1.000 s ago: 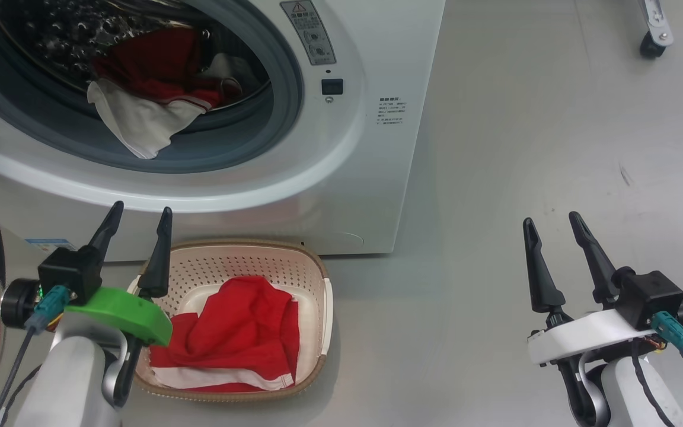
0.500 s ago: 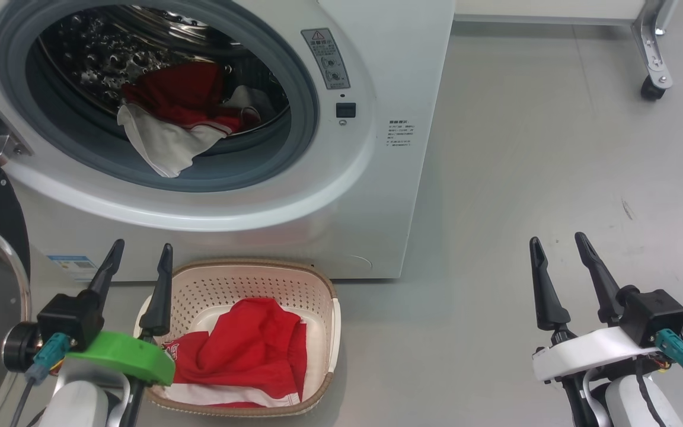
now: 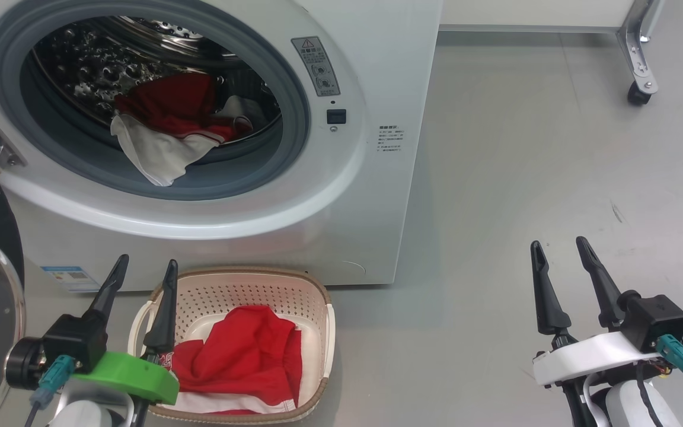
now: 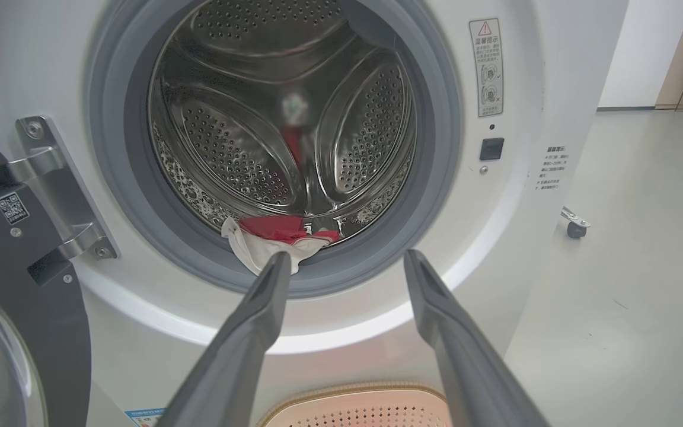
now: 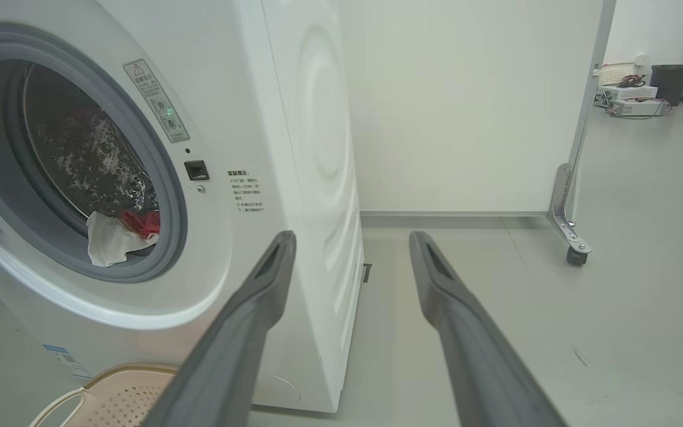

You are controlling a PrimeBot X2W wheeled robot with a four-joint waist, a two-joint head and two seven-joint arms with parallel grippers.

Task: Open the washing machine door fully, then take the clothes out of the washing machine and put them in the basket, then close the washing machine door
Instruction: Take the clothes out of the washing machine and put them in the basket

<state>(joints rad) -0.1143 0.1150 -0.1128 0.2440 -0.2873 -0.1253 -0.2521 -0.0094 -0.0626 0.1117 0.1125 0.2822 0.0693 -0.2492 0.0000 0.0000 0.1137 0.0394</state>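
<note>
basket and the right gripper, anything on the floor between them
No. In the head view the stretch of grey floor between the basket and the right gripper is bare.

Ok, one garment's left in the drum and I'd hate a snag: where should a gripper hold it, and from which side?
Probably its white flap, which spills over the grey rubber ring at the drum's lower front. It hangs free toward the opening, so come straight in from the front; the open left gripper faces it.
</note>
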